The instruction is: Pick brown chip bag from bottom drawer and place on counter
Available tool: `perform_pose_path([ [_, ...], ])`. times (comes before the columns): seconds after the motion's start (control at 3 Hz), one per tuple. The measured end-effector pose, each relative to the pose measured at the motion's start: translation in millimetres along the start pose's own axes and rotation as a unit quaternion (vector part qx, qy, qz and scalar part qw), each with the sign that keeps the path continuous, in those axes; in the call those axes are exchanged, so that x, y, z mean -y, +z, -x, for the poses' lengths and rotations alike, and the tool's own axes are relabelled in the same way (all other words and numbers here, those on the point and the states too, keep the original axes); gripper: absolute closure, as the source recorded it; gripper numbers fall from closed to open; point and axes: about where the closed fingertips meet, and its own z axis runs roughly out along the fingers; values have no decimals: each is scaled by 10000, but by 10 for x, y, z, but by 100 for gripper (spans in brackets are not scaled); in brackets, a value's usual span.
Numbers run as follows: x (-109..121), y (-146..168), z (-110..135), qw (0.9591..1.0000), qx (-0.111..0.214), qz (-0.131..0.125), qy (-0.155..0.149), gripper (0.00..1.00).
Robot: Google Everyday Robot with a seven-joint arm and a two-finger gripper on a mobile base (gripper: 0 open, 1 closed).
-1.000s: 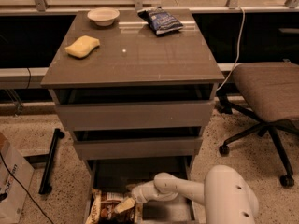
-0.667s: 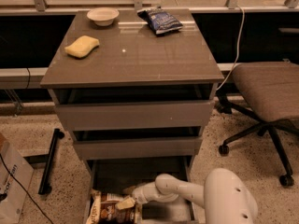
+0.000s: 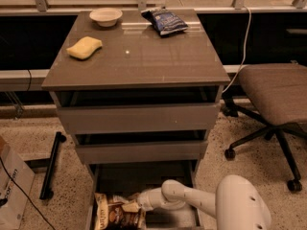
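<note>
The brown chip bag [image 3: 117,213] lies in the open bottom drawer [image 3: 144,180], at its front left, dark brown with a cream top edge. My gripper [image 3: 135,206] reaches in from the right on a white arm and sits at the bag's right edge, touching it. The counter [image 3: 144,56] is the glossy grey-brown top of the cabinet above.
On the counter lie a yellow sponge [image 3: 85,47], a white bowl [image 3: 106,17] and a dark blue chip bag [image 3: 165,20]. An office chair [image 3: 273,97] stands to the right. A black bar [image 3: 51,164] and a cardboard box [image 3: 12,188] lie on the floor at left.
</note>
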Motion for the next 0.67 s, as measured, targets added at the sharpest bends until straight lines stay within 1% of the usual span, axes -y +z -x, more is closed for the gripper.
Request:
perform_pose_path([
  [0.33, -214, -277, 214, 9997, 138, 58, -181, 100],
  [0.67, -595, -641, 498, 9980, 350, 278, -446, 100],
])
